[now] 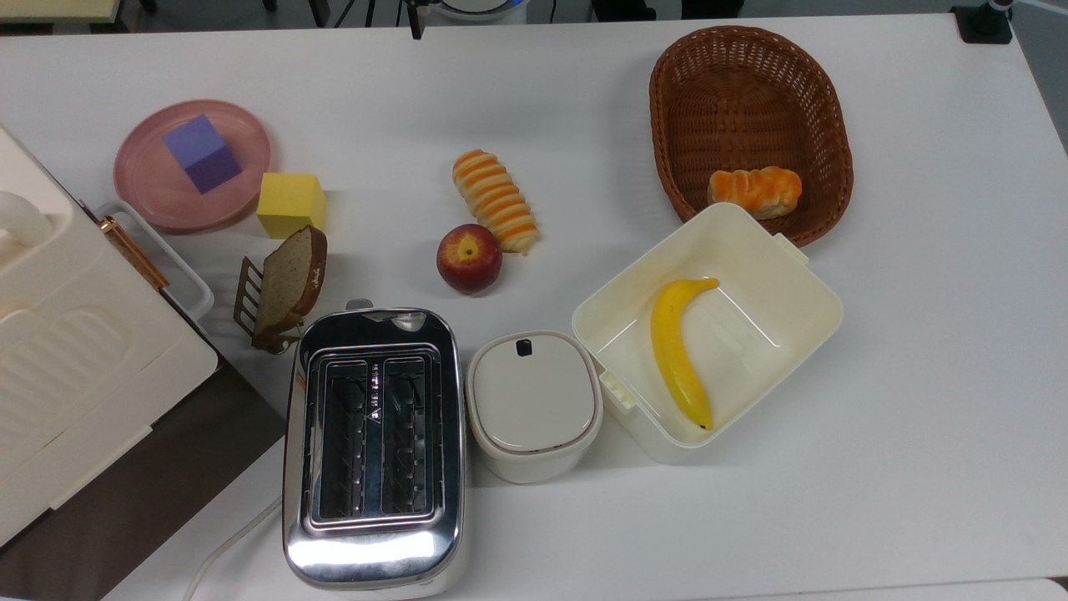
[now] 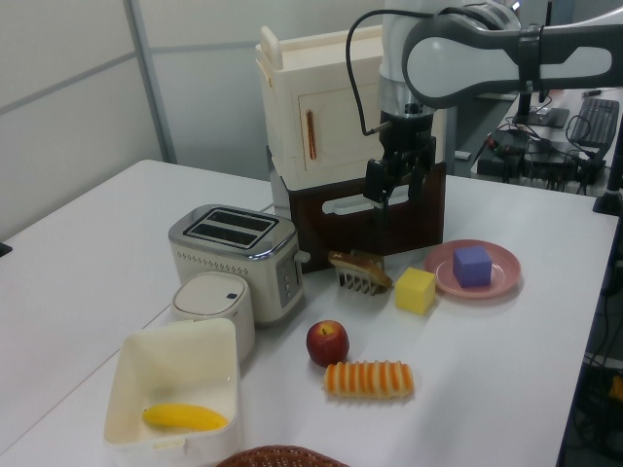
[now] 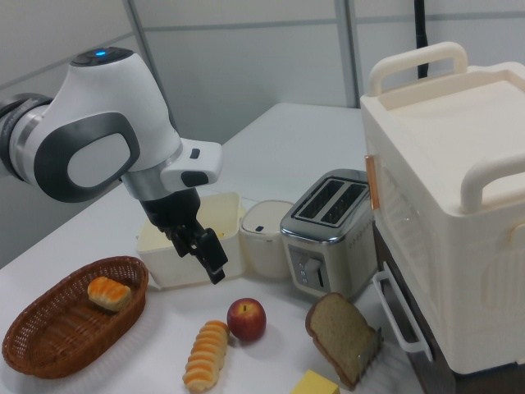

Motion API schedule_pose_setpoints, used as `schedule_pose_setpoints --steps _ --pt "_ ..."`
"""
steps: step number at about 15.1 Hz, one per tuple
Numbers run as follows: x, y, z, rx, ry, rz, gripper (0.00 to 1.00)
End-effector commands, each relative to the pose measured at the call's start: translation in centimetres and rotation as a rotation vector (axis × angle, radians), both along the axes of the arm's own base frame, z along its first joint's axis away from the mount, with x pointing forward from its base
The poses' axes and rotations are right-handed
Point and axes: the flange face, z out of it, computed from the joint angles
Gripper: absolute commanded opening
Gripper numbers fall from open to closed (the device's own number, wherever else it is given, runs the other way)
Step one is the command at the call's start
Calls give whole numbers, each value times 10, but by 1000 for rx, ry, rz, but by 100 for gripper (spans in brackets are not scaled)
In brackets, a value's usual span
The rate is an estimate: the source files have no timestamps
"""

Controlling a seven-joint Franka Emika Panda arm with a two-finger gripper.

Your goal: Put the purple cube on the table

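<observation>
The purple cube (image 1: 202,153) rests on a round pink plate (image 1: 150,185) at the top view's left, on the white table (image 1: 584,108). In the left view the purple cube (image 2: 472,266) and the plate (image 2: 444,273) sit at the right. My gripper (image 2: 391,195) hangs in the air above the table, up and to the left view's left of the plate, well apart from the cube. Its fingers stand open with nothing between them. In the right view the gripper (image 3: 215,268) points down above the apple (image 3: 246,319).
A yellow cube (image 1: 289,204) touches the plate's edge, with a bread slice in a rack (image 1: 284,285) beside it. Toaster (image 1: 373,442), lidded pot (image 1: 534,405), box with a banana (image 1: 709,330), basket (image 1: 751,125), apple (image 1: 469,257), striped roll (image 1: 495,200). A tall cream cabinet (image 2: 321,117) stands behind.
</observation>
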Motion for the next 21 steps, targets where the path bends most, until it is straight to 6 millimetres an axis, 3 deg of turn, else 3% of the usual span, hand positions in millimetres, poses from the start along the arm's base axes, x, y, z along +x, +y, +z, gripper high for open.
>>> schedule_pose_setpoints --steps 1,2,5,10,17,21 --pt "-9 -36 2 7 9 -55 100" --pt "-14 -59 2 7 9 -100 100" --pt "-24 -101 -1 4 13 -175 100" --pt "-23 -177 -47 -31 59 -254 100" --pt "-20 -228 -93 -54 68 -356 100" --pt "-11 -247 -138 -72 111 -381 100"
